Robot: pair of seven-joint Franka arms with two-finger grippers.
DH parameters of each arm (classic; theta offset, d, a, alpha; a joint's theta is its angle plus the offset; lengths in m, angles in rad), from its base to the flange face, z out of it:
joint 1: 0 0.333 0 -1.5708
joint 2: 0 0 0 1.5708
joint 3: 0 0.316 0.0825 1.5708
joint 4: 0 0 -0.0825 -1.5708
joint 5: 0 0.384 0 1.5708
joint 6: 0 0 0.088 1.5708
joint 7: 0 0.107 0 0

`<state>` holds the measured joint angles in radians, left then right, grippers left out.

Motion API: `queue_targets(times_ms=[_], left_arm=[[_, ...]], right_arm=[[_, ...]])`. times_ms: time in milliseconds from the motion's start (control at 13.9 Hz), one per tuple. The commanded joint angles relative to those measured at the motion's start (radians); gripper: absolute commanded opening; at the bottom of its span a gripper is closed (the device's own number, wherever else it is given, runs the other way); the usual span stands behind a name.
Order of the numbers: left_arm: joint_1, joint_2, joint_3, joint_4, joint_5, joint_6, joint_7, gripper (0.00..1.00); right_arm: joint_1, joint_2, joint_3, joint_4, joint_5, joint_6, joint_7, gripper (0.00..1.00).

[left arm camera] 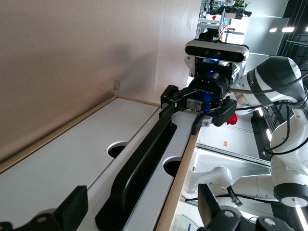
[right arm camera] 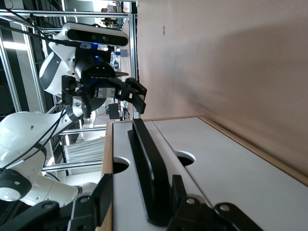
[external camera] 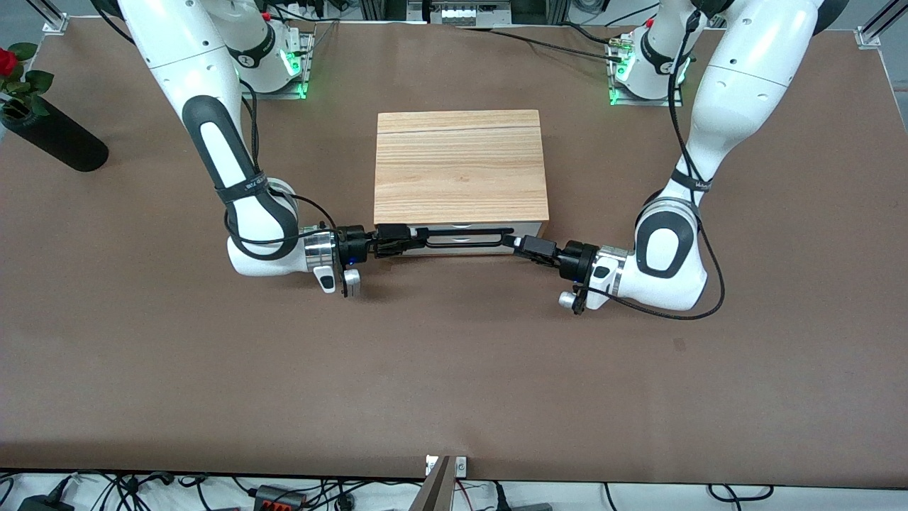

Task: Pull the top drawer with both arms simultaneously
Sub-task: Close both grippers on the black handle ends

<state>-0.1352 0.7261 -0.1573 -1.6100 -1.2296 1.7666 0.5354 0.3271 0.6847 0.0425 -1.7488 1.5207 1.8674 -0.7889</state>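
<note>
The right gripper [external camera: 417, 235] has its fingers [right arm camera: 179, 192] set on either side of the black handle [external camera: 464, 237] at the end toward the right arm's end of the table; the gap is still wide but closing and the fingers do not appear to be clamped on the bar yet, though actual contact is hard to confirm from the wrist view. The left gripper [external camera: 512, 244] meets the same handle at its other end, and here the fingers [left arm camera: 72, 206] stand spread apart with the bar between them, not visibly touching it. The handle runs across the white front panel of the top drawer [external camera: 464, 234], which sits flush or nearly so under the striped wooden top of the cabinet [external camera: 460, 166]; no wood of the drawer's sides or bottom is exposed in the front view. Both arms lie low over the brown table [external camera: 454, 376], forearms level, one at each side of the cabinet's front. The cabinet stands midway between the two short ends of the table and closer to the edge where the bases are mounted. A black vase [external camera: 53, 138] with a red rose [external camera: 7, 62] stands at the corner by the right arm's base.
</note>
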Motion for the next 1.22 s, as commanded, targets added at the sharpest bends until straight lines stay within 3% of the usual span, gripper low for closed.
queue_targets(times_ms=[0,287,359,575,647,934,1150], left_arm=[[-0.015,-0.004,0.001,0.001,-0.008,0.013,0.026,1.00],[-0.050,0.006,0.002,-0.005,-0.005,0.068,0.166,0.88],[-0.061,0.006,0.002,-0.005,-0.002,0.068,0.167,0.82],[-0.070,0.019,0.002,-0.024,-0.004,0.070,0.182,0.74],[-0.073,0.019,0.002,-0.028,-0.002,0.070,0.190,0.72],[-0.063,0.019,0.002,-0.045,-0.004,0.076,0.199,0.41],[-0.058,0.018,0.001,-0.045,-0.019,0.076,0.186,0.29]], right_arm=[[0.015,0.018,-0.004,0.006,0.024,0.021,-0.021,0.56],[0.015,0.018,-0.004,0.006,0.023,0.019,-0.023,0.22],[0.016,0.018,-0.004,0.008,0.023,0.018,-0.023,0.16],[0.017,0.018,-0.004,0.008,0.019,0.016,-0.066,0.05],[0.017,0.018,-0.004,0.008,0.016,0.016,-0.066,0.04],[0.017,0.018,-0.004,0.009,0.015,0.016,-0.066,0.02],[0.015,0.018,-0.004,0.011,0.015,0.018,-0.066,0.02]])
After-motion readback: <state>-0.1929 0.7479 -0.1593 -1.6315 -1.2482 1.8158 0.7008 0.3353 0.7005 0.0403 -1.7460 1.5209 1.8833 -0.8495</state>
